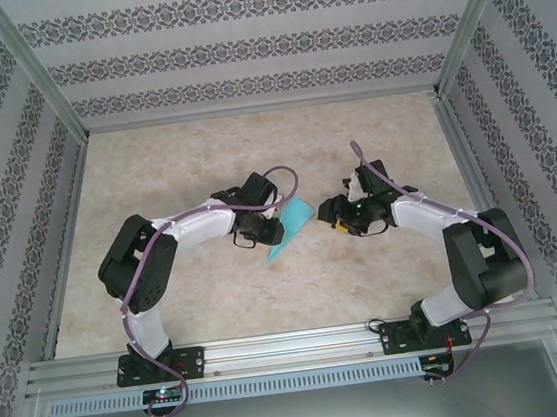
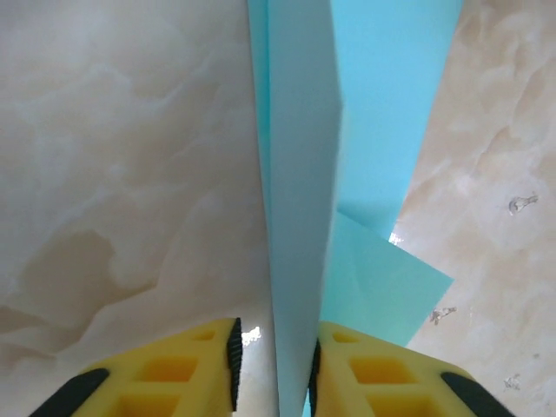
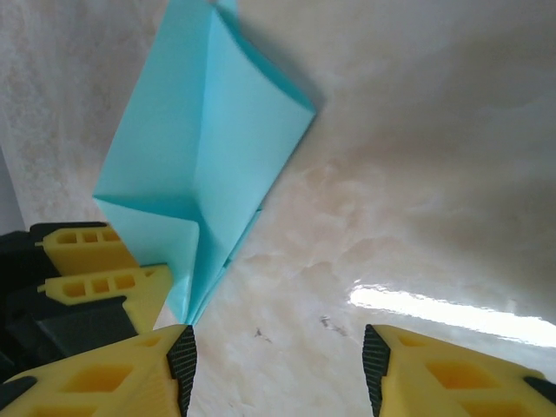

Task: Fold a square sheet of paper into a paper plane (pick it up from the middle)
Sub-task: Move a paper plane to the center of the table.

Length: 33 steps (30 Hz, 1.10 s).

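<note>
Steadying narrow turquoise paper plane [image 2: 300,217] by its centre crease.
Straddling crease with left gripper [image 2: 274,358], clamp uncertain, likely to sharpen fold; holding right gripper [image 3: 278,356] released, empty, near paper.

arms [image 1: 146,284] black and white | cables [image 1: 258,203] purple | fingers [image 2: 174,373] yellow, black pads [image 2: 233,360]

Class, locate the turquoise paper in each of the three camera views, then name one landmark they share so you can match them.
Top external: the turquoise paper is mid-picture, at the tip of the left gripper.
Left wrist: the paper rises up the centre from between that gripper's fingers.
Right wrist: the paper fills the upper left, above the right gripper.
Shared landmark: the left gripper beside the paper.
</note>
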{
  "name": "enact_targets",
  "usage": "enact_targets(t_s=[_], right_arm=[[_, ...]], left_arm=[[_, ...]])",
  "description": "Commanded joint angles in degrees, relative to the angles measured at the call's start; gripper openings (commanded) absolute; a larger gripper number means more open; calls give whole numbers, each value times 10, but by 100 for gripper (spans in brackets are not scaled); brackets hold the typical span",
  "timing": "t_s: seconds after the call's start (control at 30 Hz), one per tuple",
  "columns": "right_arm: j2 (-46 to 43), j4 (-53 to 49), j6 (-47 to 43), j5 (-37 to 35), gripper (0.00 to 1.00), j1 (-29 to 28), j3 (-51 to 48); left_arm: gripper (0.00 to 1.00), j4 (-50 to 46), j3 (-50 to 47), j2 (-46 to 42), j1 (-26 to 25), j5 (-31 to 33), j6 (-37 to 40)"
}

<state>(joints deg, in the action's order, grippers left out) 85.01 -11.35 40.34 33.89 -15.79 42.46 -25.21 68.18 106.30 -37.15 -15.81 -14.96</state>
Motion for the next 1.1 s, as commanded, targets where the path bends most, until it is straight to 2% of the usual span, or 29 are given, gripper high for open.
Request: enact_targets(t_s=[0.0, 0.47, 0.83, 1.07], right_arm=[[8, 25, 21, -1, 56, -25, 4], [76, 169, 123, 25, 56, -86, -24], [124, 214, 171, 23, 57, -125, 0], [147, 226, 185, 23, 57, -141, 22]], left_arm=[[27, -10, 15, 14, -4, -9, 8], [11, 30, -11, 9, 28, -66, 0], [10, 111, -56, 8, 74, -166, -36], [10, 130, -73, 6, 86, -188, -43]])
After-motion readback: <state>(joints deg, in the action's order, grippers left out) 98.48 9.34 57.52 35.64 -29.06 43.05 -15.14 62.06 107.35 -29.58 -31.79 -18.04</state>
